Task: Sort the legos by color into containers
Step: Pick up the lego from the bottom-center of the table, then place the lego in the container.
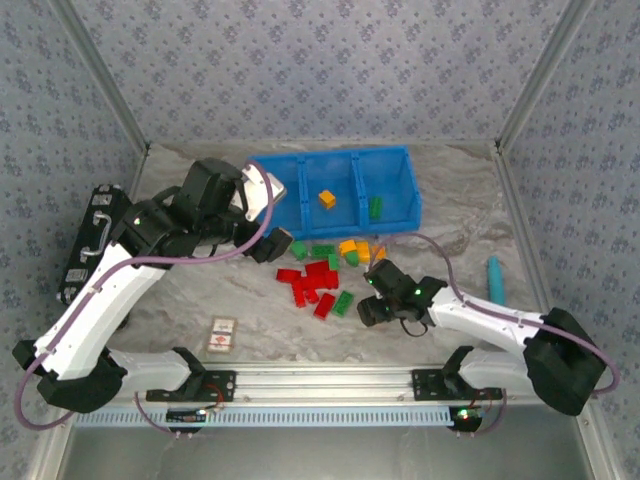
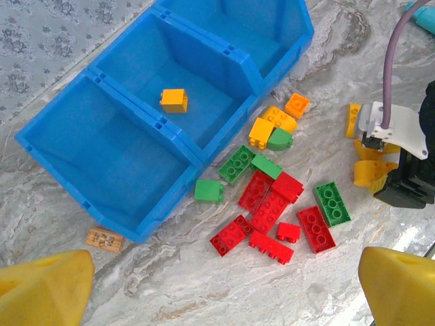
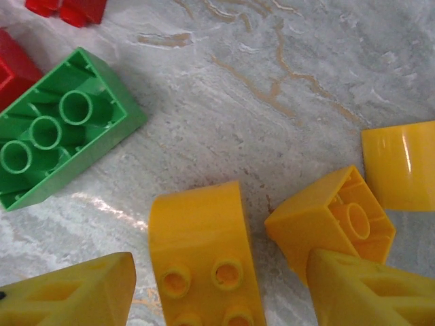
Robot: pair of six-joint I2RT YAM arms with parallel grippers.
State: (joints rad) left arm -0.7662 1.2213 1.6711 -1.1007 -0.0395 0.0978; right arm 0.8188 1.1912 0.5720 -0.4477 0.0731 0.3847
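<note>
Your right hand (image 3: 217, 299), fingers apart, straddles a curved yellow brick (image 3: 204, 238) in front of the blue bin (image 2: 115, 156); an upturned yellow brick (image 3: 333, 217) crowds one finger. Your left hand (image 2: 221, 292) hangs wide open near the legos (image 2: 272, 204) scattered before the bin. A tan tile (image 2: 104, 238) lies at the bin's corner.

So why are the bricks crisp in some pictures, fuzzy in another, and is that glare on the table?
Top external: the legos are small and soft. Right wrist: green brick crisp, a pale glare streak on the table. Left wrist: sheen at lower right.
</note>
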